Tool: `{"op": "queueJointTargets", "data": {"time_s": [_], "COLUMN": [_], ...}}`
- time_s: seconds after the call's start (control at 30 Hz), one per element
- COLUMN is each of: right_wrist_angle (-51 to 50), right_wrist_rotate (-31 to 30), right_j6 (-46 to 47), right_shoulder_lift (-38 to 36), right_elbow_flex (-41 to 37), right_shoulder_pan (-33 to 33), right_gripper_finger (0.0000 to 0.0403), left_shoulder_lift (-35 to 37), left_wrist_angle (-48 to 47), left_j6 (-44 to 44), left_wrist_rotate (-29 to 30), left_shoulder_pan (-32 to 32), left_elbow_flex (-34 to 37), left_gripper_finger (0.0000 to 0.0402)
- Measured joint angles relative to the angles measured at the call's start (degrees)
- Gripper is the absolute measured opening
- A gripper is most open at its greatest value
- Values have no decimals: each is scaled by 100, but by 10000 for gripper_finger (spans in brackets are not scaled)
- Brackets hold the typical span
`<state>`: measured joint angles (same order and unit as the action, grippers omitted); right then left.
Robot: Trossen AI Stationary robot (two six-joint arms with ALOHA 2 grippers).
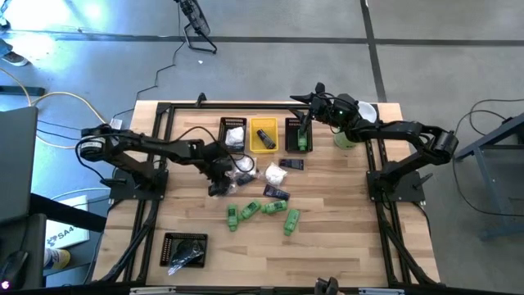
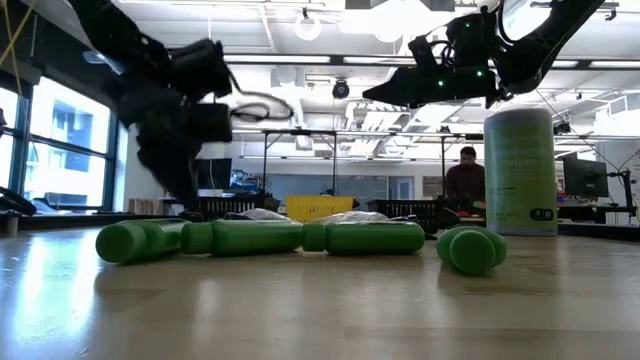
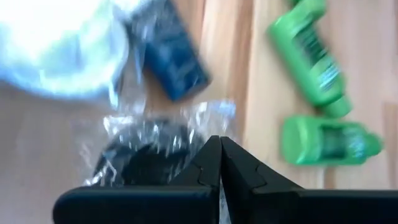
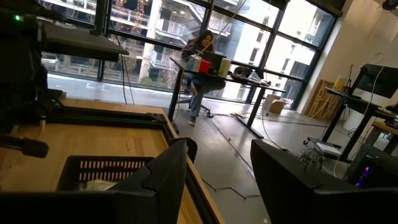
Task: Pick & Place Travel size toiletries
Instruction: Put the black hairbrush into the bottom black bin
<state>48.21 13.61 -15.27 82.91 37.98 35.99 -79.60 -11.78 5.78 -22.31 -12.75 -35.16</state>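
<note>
Nearest along the worktop [image 1: 344,213], four green bottles [image 1: 260,215] lie on their sides in a loose row, long axes mostly running across it. Just beyond, the left end effector [image 1: 217,187] is clenched over a clear crinkly wrapper [image 3: 155,140] with something dark inside, perhaps a black piece, blurred. Beside it lies a blue tube [image 3: 174,56]. Farther back, the right end effector [image 1: 304,123] hangs above the bins [image 1: 264,133], fingers apart, grasping nothing.
</note>
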Motion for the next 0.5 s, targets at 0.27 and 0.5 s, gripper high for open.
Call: {"op": "queueJointTargets", "data": {"time_s": [0.27, 0.5], "right_wrist_angle": [-7, -96], "right_wrist_rotate": [2, 1], "right_j6": [-2, -139], "right_shoulder_lift": [0, 0], "right_elbow_flex": [0, 0], "right_shoulder_pan": [0, 0], "right_gripper_finger": [173, 173], "left_shoulder_lift": [537, 892], "left_wrist_angle": [-1229, -2460], "left_j6": [285, 1531], "left_wrist_rotate": [311, 373], "left_shoulder_pan": [0, 2], "left_elbow_flex": [-515, -653], "left_gripper_finger": [5, 5]}}
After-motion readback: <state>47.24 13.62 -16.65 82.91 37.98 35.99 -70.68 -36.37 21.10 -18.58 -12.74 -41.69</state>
